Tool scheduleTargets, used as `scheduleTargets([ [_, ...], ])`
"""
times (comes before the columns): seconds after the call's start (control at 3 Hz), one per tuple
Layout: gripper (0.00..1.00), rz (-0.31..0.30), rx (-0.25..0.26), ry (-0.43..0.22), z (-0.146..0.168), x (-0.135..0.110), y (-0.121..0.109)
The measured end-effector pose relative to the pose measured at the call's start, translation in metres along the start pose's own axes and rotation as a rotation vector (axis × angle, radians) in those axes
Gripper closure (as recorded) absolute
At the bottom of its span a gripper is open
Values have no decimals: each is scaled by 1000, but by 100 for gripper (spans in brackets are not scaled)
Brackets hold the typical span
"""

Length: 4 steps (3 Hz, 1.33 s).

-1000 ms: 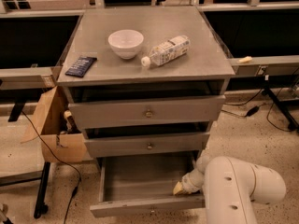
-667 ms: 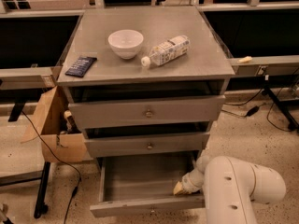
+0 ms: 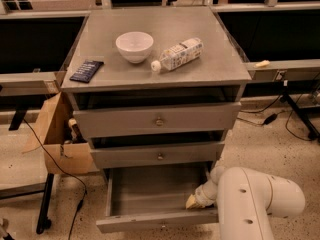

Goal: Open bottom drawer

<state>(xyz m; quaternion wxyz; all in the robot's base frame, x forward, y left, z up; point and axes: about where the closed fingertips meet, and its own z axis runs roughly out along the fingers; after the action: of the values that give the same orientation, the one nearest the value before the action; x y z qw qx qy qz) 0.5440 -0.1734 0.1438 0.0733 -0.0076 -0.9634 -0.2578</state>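
- Nearest to cam, at 5 o'clock in frame: the bulky white robot arm, reaching in from the right.
- The gripper, a pale yellowish tip, sits inside the drawer box at its front-right corner, just behind the front panel. Released or clenched? Can't tell from here.
- Bottom drawer, the grey slim-fronted one w/ a small brass centre knob, is at 6 o'clock, lowest of three. It's pulled well out, plain grey interior showing, nothing in it that I can see.
- Change over the last sec: none. Arm and drawer sit where they were, so I judge the pull is finished and the task is basically done. What's left is backing the claw out w/o dragging the panel.
- Drawer vs claw: the box lies around the claw. Its knob is at approx 8 o'clock from the claw, apart from it, on the outer face.
- Above: mid grey drawer front and tall top grey drawer front, both shut.
- Farthest, on the grey cabinet top: white round bowl, a clear plastic bottle on its side at 3 o'clock of the bowl, and a dark flat packet at 8 o'clock of it.
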Motion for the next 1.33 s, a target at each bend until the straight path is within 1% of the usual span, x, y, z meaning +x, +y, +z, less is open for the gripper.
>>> scheduleTargets([
  [0.33,100,0,0,0,-1,0,1],
  [0.67,100,5,-36,-49,-13,4,-4],
  [1.0,100,6,-57,-81,-22,4,-3],
  [1.33,100,6,-58,-81,-23,2,-2],
])
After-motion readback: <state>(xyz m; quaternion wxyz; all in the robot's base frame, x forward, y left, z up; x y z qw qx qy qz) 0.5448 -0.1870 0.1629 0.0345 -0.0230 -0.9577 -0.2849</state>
